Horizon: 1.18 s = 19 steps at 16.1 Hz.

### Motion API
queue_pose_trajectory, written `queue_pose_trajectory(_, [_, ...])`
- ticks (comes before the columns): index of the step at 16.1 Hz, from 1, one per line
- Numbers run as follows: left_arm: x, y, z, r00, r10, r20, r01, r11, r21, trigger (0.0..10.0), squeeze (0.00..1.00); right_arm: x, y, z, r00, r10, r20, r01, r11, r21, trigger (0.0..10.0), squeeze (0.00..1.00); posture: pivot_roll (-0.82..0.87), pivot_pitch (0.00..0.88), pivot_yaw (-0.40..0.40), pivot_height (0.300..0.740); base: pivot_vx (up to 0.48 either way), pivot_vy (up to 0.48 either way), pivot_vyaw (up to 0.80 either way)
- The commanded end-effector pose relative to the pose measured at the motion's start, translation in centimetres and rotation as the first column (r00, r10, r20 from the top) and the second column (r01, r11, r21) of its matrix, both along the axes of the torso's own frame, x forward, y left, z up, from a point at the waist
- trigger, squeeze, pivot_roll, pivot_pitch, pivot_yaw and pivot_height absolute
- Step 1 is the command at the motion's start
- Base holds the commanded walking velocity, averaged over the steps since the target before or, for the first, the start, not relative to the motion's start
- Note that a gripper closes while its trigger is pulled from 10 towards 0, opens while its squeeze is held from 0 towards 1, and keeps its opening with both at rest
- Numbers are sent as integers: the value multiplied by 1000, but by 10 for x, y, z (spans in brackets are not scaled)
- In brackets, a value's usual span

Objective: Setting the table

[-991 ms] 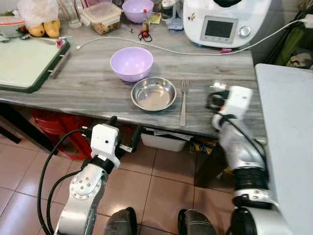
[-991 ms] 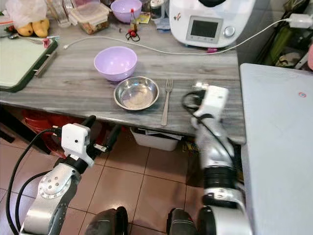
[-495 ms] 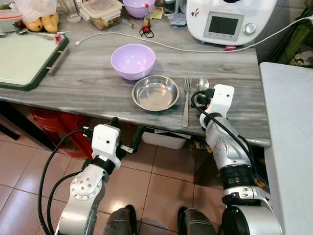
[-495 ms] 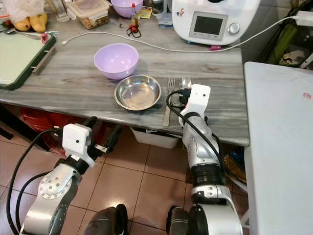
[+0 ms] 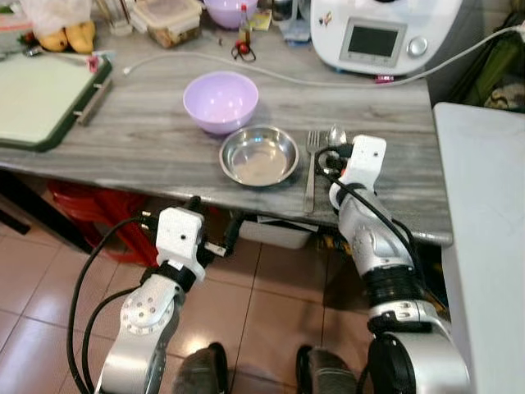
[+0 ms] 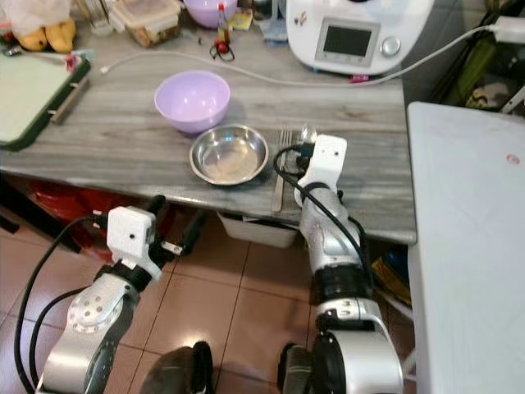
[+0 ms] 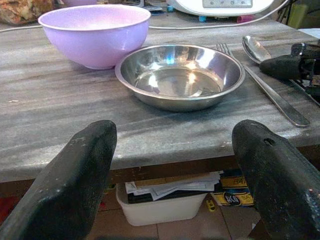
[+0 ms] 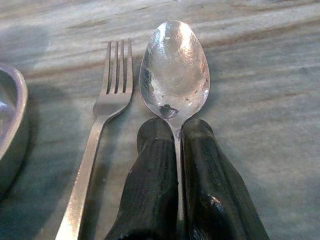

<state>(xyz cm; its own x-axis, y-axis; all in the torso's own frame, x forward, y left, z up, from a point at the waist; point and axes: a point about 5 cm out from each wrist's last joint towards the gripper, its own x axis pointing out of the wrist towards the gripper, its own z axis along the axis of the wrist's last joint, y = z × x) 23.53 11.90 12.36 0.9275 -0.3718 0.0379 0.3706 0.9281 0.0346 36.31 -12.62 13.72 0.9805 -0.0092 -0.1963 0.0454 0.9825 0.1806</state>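
- A grey wood-grain table (image 5: 123,144) ran across the scene, with a white kitchen machine (image 5: 381,33) standing at its far edge and a green-rimmed tray (image 5: 37,103) lying at the robot's left.
- A lilac bowl (image 5: 220,100) sat near the middle of the table, and a steel dish (image 5: 259,155) lay just in front of it, close to the near edge.
- A fork (image 5: 310,168) lay just to the right of the steel dish, its tines pointing away from the robot.
- The right gripper (image 8: 172,150) rested low over the table beside the fork, its two black fingers (image 8: 150,180) clamped on the handle of a spoon (image 8: 175,67).
- The spoon lay bowl-up, parallel to the fork and just to its right, its bowl level with the tines.
- The left gripper (image 7: 175,165) hung just off the table's near edge, its fingers spread wide and holding nothing, facing the steel dish.
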Motion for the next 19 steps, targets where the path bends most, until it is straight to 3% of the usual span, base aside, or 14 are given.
queue_pose_trajectory(1, [-1, 0, 1, 1000, 1, -2, -1, 1000, 2, 10000, 0, 1, 5, -1, 1000, 1, -11, -1, 1000, 11, 10000, 0, 35, 203, 17, 740, 0, 0, 0])
queue_pose_trajectory(4, [0, 0, 1, 1000, 2, -2, -2, 1000, 1, 10000, 0, 0, 3, -4, 999, -10, -31, 10, 1000, -3, 10000, 20, 36, 203, 15, 740, 0, 0, 0])
queue_pose_trajectory(5, [0, 0, 1, 1000, 2, -2, -2, 1000, 0, 10000, 0, 0, 2, -5, 999, -16, -33, 16, 1000, -7, 10000, 694, 36, 203, 15, 740, 0, 0, 0])
queue_pose_trajectory(6, [0, -1, 1, 1000, 2, -3, -2, 1000, 0, 10000, 0, 0, 1, -5, 999, -21, -34, 21, 1000, -5, 10000, 1000, 34, 203, 14, 740, 0, 0, 0])
queue_pose_trajectory(10, [0, -1, 1, 1000, -1, -1, 1, 1000, -2, 10000, 0, 0, -5, -3, 999, -41, -19, 41, 999, -23, 10000, 1000, 33, 201, 14, 740, 0, 0, 0])
queue_pose_trajectory(16, [1, 3, -1, 998, 66, -6, -66, 998, 7, 10000, 0, -13, -14, 19, 991, -68, 117, 77, 995, -70, 10000, 1000, 36, 176, 4, 740, 0, 0, 0])
queue_pose_trajectory(17, [6, 6, -1, 994, 109, -13, -109, 994, 12, 10000, 0, -23, -22, 25, 978, -79, 195, 97, 992, -85, 10000, 169, 34, 168, 2, 740, 0, 0, 0])
queue_pose_trajectory(18, [7, 7, -1, 992, 123, -18, -123, 992, 7, 10000, 0, -26, -25, 26, 973, -81, 215, 101, 991, -85, 10000, 0, 32, 160, 1, 740, 0, 0, 0])
queue_pose_trajectory(19, [8, 9, -2, 990, 142, -22, -142, 990, 2, 10000, 0, -32, -31, 25, 967, -85, 239, 113, 987, -110, 10000, 0, 31, 151, 1, 740, 0, 0, 0])
